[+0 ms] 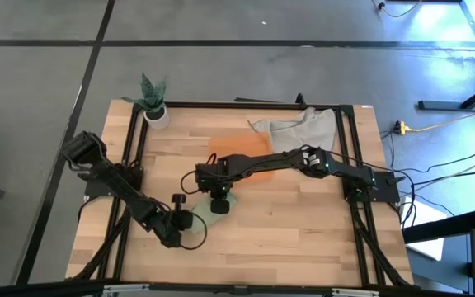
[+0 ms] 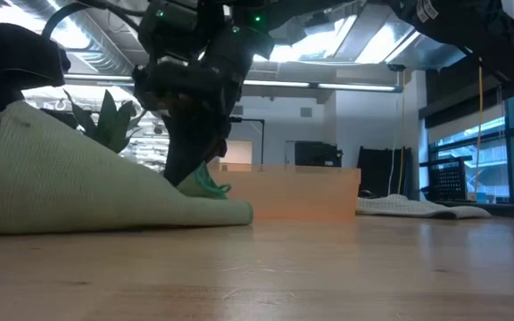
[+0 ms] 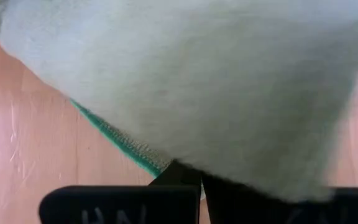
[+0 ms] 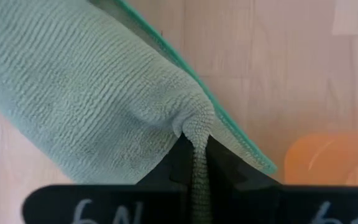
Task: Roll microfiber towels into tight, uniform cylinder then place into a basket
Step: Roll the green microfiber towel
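even overhead lighting in the high view. low view: bright ceiling strip lights leave the arms in silhouette. the pale green towel is blurred in the left wrist view; the worktop shows soft sheen.

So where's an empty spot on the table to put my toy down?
The near edge of the wooden table, in front of both arms, is bare. The middle is crowded: the left gripper and right gripper pinch the green towel beside the orange basket. A grey towel pile fills the far-right corner.
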`<action>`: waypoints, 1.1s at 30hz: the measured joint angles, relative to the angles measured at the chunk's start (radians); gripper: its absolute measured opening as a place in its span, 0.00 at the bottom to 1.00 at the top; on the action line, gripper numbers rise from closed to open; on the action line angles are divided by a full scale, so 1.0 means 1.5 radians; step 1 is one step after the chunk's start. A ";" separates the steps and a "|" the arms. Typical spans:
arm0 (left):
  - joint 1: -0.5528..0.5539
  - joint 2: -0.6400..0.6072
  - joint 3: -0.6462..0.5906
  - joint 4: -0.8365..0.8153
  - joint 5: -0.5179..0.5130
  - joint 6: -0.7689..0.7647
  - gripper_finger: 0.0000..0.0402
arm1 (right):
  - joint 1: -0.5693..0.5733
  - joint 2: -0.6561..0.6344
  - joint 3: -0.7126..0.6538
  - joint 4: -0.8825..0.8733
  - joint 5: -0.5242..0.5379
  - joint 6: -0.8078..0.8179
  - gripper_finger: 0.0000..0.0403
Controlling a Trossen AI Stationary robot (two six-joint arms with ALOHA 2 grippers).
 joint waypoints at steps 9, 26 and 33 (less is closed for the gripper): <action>-0.012 0.001 0.091 -0.191 0.019 -0.018 0.00 | -0.001 0.000 0.000 -0.001 0.002 0.002 0.06; -0.096 -0.002 0.329 -0.444 -0.131 -0.053 0.00 | -0.001 0.000 0.000 -0.002 0.003 0.002 0.06; -0.054 -0.002 0.217 -0.283 -0.123 -0.023 0.00 | 0.000 0.000 0.000 -0.003 0.002 0.003 0.06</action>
